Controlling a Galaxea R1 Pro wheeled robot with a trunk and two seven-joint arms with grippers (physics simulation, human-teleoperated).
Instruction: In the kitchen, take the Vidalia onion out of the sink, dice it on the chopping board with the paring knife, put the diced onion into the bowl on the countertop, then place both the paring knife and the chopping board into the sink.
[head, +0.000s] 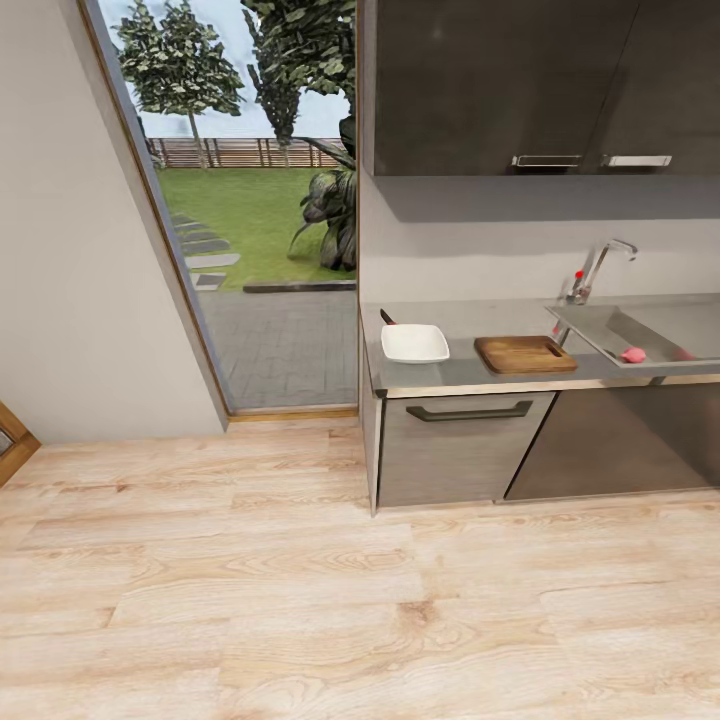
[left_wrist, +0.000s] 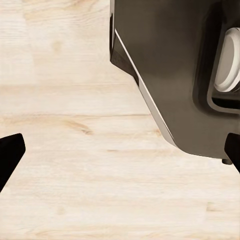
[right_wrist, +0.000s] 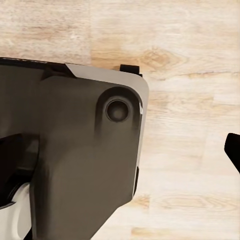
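In the head view the grey countertop runs along the right wall. On it a white squarish bowl sits to the left of the brown chopping board. Further right is the steel sink, with the pinkish Vidalia onion lying in its basin. A small dark tip pokes out behind the bowl; I cannot tell whether it is the paring knife. My left gripper hangs open over the wooden floor, its dark fingertips far apart. My right gripper also hangs open over the floor, with one fingertip showing.
The curved chrome tap with a red knob stands behind the sink. Dark cabinets with a bar handle sit under the countertop and wall cupboards hang above it. A glass door to the garden is on the left. My dark base shows beneath both wrists.
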